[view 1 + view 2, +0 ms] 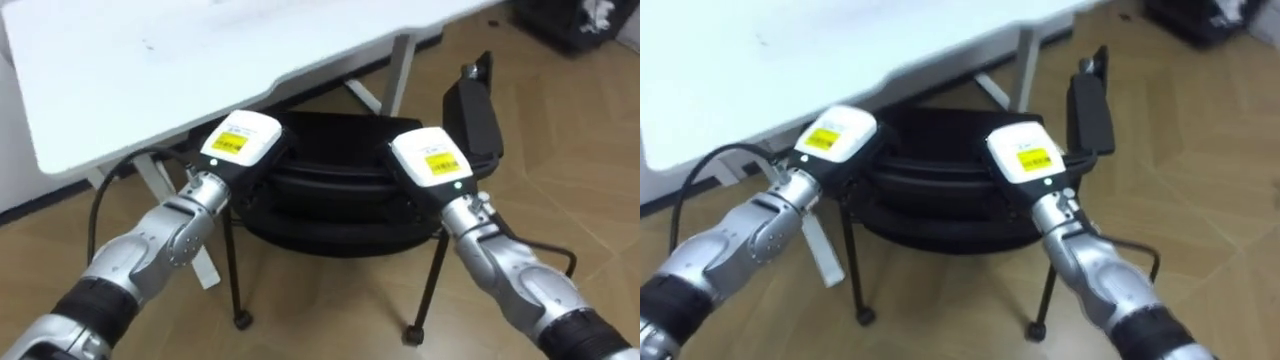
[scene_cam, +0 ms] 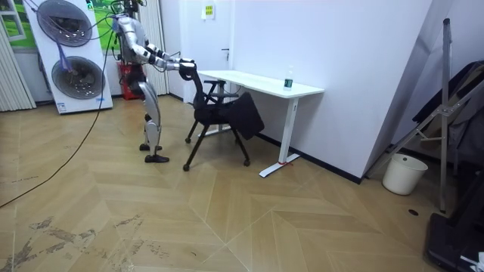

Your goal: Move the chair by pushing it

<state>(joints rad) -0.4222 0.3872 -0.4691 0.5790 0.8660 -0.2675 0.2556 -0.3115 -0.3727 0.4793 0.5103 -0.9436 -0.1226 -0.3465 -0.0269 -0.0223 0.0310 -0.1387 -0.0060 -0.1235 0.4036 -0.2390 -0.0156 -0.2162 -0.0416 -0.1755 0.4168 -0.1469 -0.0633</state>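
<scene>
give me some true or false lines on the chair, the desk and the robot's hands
1. The left hand and right hand are both on the back of the black chair. True.
2. The chair lies tipped over on the floor. False: it stands on its legs, facing the white desk.
3. A small green item stands on the desk. True.
4. The white bucket sits under the desk. False: it stands by the wall, off to the room view's right.
</scene>
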